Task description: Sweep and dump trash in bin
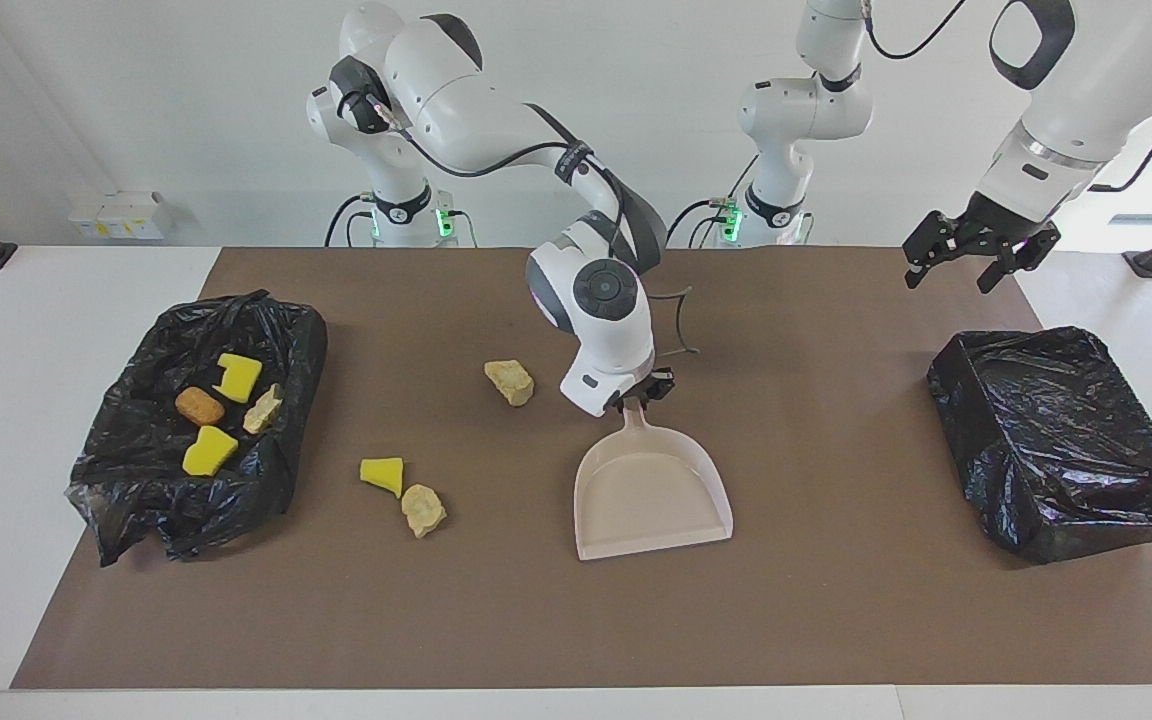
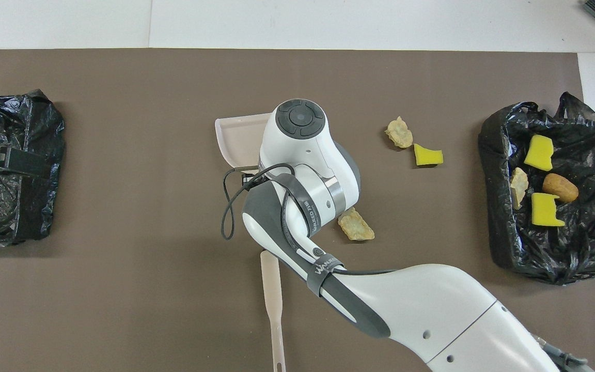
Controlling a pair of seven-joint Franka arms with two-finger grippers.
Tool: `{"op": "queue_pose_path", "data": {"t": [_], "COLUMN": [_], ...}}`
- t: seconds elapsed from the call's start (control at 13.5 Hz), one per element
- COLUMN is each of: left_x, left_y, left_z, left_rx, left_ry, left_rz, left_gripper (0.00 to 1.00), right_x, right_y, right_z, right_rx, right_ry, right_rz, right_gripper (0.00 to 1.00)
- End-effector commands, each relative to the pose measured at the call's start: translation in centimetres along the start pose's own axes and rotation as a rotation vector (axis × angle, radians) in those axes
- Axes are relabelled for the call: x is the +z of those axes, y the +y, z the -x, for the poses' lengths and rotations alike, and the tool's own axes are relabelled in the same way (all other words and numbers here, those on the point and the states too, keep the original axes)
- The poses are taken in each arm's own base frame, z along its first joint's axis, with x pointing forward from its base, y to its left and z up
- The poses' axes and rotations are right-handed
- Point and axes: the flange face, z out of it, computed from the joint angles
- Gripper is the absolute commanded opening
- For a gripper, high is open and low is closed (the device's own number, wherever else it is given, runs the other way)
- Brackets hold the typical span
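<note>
right pincer (image 1: 640,396) at the dustpan (image 1: 653,488) handle's tip, mid-desk; cannot tell whether clamped on it or apart. left pincer (image 1: 969,247) spread wide, up over the desk (image 1: 836,600) near the empty bag (image 1: 1056,440), waiting. four trash bits in the other bag (image 1: 191,430) at 9 o'clock of the pan. three loose: foam lump (image 1: 510,381) at 10 o'clock, yellow wedge (image 1: 382,473) touching another lump (image 1: 423,510) between pan and that bag

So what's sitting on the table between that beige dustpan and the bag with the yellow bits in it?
Three loose scraps, clearest in the facing view: a beige foam lump, a yellow wedge and another beige lump, between dustpan and bag.
</note>
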Motion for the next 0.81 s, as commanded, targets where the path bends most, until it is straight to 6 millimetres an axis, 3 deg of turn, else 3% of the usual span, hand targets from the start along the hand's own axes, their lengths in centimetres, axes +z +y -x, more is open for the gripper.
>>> {"op": "queue_pose_path", "data": {"t": [0.0,0.3,0.52,0.59,0.74], "left_x": [0.3,2.8,5.3,6.7,9.1], "left_y": [0.3,1.6,4.0,5.2,7.8], "left_z": [-0.3,-1.5,-3.3,-4.0,-5.4], "left_rx": [0.012,0.03,0.071,0.091,0.117], "left_ry": [0.017,0.037,0.047,0.04,0.047], "left_rz": [-0.017,-0.011,-0.013,-0.013,-0.012], "left_gripper": [1.0,1.0,1.0,1.0,1.0], "right_x": [-4.7,-10.3,-13.7,-13.7,-11.1], "right_y": [0.0,2.6,2.5,2.5,0.9], "right_z": [0.3,3.9,10.5,12.9,18.5], "right_rx": [0.027,0.022,0.025,0.03,-0.005], "right_ry": [0.046,0.024,-0.003,-0.039,-0.076], "right_rz": [-0.045,-0.012,0.004,0.0,0.034], "right_gripper": [1.0,1.0,1.0,1.0,1.0]}}
